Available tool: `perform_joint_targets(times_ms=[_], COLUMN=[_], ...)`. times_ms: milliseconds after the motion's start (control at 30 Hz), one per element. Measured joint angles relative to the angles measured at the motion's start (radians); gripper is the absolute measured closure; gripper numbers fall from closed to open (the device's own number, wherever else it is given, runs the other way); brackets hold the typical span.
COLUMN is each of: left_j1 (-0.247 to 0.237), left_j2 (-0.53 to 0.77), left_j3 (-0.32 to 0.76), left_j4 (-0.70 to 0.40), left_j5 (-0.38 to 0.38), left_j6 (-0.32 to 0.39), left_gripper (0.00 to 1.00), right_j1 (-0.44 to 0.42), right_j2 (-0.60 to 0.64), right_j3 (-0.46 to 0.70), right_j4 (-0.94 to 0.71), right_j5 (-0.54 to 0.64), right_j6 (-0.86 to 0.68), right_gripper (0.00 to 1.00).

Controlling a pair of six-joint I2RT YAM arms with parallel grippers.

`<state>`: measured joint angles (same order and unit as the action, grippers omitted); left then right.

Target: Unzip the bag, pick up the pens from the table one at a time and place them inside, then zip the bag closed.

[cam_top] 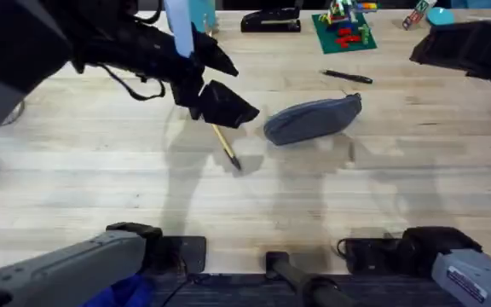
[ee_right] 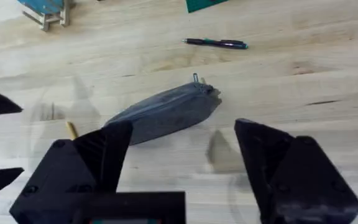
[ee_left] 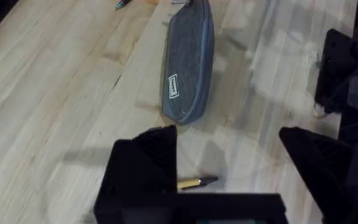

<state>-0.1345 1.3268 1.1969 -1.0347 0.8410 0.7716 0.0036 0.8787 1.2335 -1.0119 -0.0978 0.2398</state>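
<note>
The grey-blue bag (cam_top: 314, 118) lies on the table (cam_top: 101, 170) near the middle, and its zipper looks closed, with the pull (ee_right: 196, 78) at one end. The yellow-tan pen (cam_top: 226, 147) rests just left of the bag, dark tip toward the front. Behind the bag lies the black pen (cam_top: 346, 77). My left gripper (cam_top: 233, 83) hovers open above the yellow pen, which shows between its fingers (ee_left: 145, 168) in the left wrist view. My right gripper (ee_right: 185, 168) is open and empty, held high over the table's back right corner.
A black stapler (cam_top: 271, 20), a green brick plate (cam_top: 344, 30) with small bricks and a blue wooden item (ee_right: 45, 7) stand along the back edge. The right arm (cam_top: 467, 47) hangs over the back right corner. Bare wood lies in front of the bag.
</note>
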Motion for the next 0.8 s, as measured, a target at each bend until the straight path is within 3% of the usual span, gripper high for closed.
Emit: perform_joint_targets(times_ms=[133,567,800], left_j1=[0.0,-0.004,-0.052], left_j2=[0.047,0.141,0.147], left_j3=[0.0,0.0,-0.011], left_j4=[0.001,-0.012,0.028], left_j5=[0.011,0.053,0.044], left_j6=[0.02,0.209,0.299], left_gripper=[0.006,0.004,0.004], right_j1=[0.0,0.0,0.0], right_j2=[0.0,0.013,0.053], right_j3=[0.0,0.001,0.001], right_j4=[0.0,0.0,0.0], right_j5=[0.0,0.005,0.007], right_j6=[0.0,0.0,0.0], right_gripper=[0.005,0.005,0.005])
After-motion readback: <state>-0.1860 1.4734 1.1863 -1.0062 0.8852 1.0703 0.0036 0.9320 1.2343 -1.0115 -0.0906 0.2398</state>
